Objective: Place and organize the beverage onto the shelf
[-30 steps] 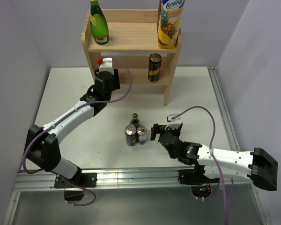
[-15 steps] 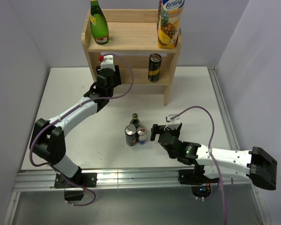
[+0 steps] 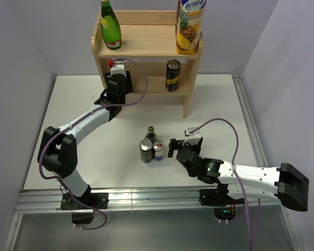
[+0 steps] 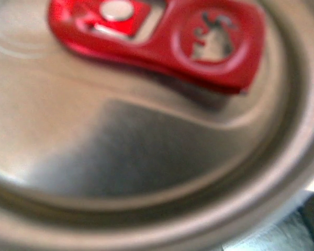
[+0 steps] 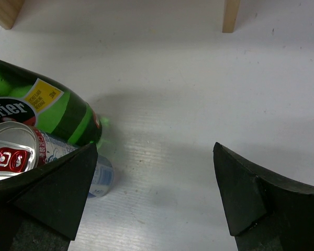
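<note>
Where the left hand (image 3: 116, 78) reaches into the left end of the shelf's (image 3: 146, 48) lower tier, we find it closed on the red-tabbed can (image 4: 146, 136). The can's silver top and red tab (image 4: 162, 31) fill the left wrist view, blurred and very near. From above, the hand and its camera cover most of that can, so we cannot tell whether it stands on the lower board or hangs just over it.

On the same board, towards the right, stands a dark can (image 3: 172, 75), well apart from the left hand. On the top board we see a tall green bottle (image 3: 110, 26) at the left end and a juice carton (image 3: 189, 26) at the right end, both upright.

Over the table (image 3: 78, 104) the right hand (image 3: 184, 142) hangs with its jaws spread wide and nothing between them. Its wrist view shows bare white table between the two black fingers (image 5: 57, 193). Just to its left three drinks stand clustered together in front of the shelf. We count a small green bottle (image 3: 150, 133) at the back, a grey can (image 3: 146, 150) at the front left and a white-and-blue can (image 3: 158, 150) at the front right. That last can is the one nearest the right hand. In the right wrist view it sits just beside the left finger, with the small green bottle behind it.
</note>
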You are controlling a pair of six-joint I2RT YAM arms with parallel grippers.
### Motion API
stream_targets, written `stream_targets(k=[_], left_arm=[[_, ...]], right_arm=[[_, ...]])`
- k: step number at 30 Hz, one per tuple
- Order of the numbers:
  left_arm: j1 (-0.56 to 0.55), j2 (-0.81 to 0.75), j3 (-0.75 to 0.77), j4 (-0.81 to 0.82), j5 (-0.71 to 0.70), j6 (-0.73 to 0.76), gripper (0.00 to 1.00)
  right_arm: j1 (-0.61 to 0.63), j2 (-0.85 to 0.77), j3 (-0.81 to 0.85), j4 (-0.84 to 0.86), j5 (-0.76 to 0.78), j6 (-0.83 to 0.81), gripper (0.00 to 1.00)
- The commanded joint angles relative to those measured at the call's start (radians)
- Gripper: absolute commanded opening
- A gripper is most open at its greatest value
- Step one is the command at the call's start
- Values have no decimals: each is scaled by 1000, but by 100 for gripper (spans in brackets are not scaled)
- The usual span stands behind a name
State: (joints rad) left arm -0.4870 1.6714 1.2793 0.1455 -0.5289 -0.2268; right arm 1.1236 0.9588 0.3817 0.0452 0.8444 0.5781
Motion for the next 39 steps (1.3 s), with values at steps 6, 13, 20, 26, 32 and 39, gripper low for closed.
stream_targets(k=[6,13,20,26,32,39], left_arm=[[2,-45,20,75,13,-6,64],[2,-52,14,68,12,-11,87],[-2,-88,-20,65,1,-16,99],[-15,-148,-72,62,-13,-16,99],[-48,-193,-110,34,-42,-34,99],[-100,-335,-208,-21,-109,-77,99]], right_arm=[[7,14,51,31,24,-7,99],[8,9,49,30,25,-6,99],[7,15,52,30,25,-7,99],[7,18,54,33,25,-9,99],[10,21,57,31,30,-11,99],[13,29,62,28,36,-11,99]])
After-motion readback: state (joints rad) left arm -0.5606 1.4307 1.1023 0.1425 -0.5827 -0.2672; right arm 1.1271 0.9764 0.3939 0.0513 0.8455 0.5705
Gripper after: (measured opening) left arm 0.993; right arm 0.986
